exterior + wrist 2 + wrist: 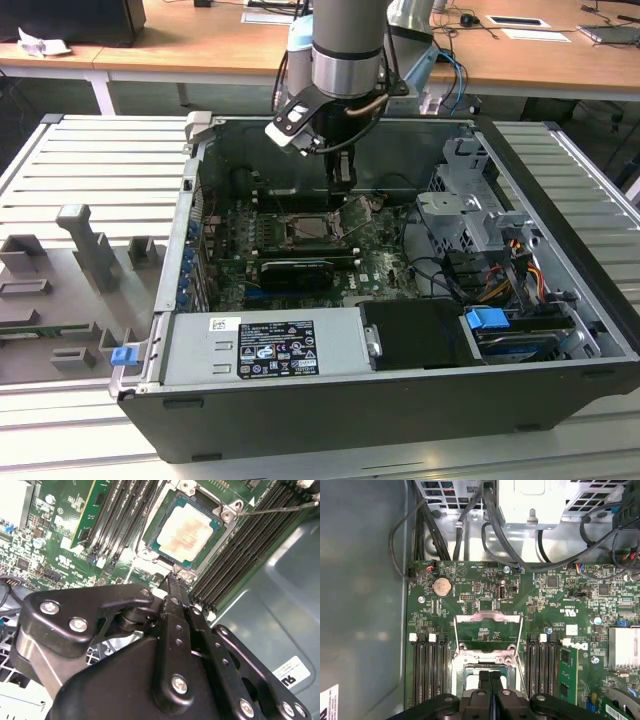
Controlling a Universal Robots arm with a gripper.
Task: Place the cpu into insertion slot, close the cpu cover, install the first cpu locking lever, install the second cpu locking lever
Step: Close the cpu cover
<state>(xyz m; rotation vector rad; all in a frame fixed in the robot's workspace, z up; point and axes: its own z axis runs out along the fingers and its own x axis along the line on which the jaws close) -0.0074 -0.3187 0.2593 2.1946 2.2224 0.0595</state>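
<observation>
My claw (174, 579), fingers pressed together and holding nothing, sits at the edge of the slot (148, 545). The cpu (186, 530) is seated and the cover (489, 615) is raised.

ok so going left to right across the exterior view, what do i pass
grey fixture blocks → small blue clip → cpu → raised cpu cover → blue tab

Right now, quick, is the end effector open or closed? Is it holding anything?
End effector: closed, holding nothing that shows, its tip beside the cpu.
</observation>
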